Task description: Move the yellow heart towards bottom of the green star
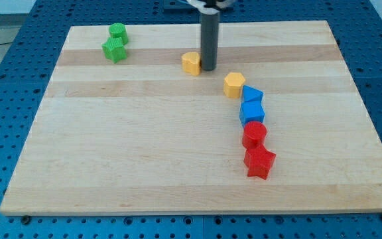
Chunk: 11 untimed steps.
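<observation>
Pale wooden board [144, 159] on blue perforated table. No jaws here, only dark rod with my tip [209, 68] touching the right side of the small yellow heart block [191, 63], near the view's top centre. Green star block [114, 50], probably the lower green piece, well apart leftward. Heart likely light, rigid, slippery: push its right flank.

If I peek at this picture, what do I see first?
First the dark rod standing near the view's top, my tip right beside a small yellow block. Next a chain of yellow, blue and red blocks curves down the right, and two green blocks sit top left.
</observation>
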Motion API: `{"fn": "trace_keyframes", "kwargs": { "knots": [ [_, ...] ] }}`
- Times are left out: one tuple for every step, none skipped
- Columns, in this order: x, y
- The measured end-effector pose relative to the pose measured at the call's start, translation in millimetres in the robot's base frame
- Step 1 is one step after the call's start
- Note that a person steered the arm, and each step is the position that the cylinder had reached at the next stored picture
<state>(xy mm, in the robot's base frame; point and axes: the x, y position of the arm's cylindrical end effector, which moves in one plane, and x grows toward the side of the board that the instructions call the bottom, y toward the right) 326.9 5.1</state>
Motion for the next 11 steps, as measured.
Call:
{"fn": "trace_keyframes", "kwargs": {
  "knots": [
    [-5, -31],
    [-7, -55],
    [-10, -74],
    [-10, -98],
    [-10, -119],
    [-10, -133],
    [-5, -139],
    [-1, -142],
    [-1, -142],
    [-1, -147],
    [-1, -151]
  ]
}}
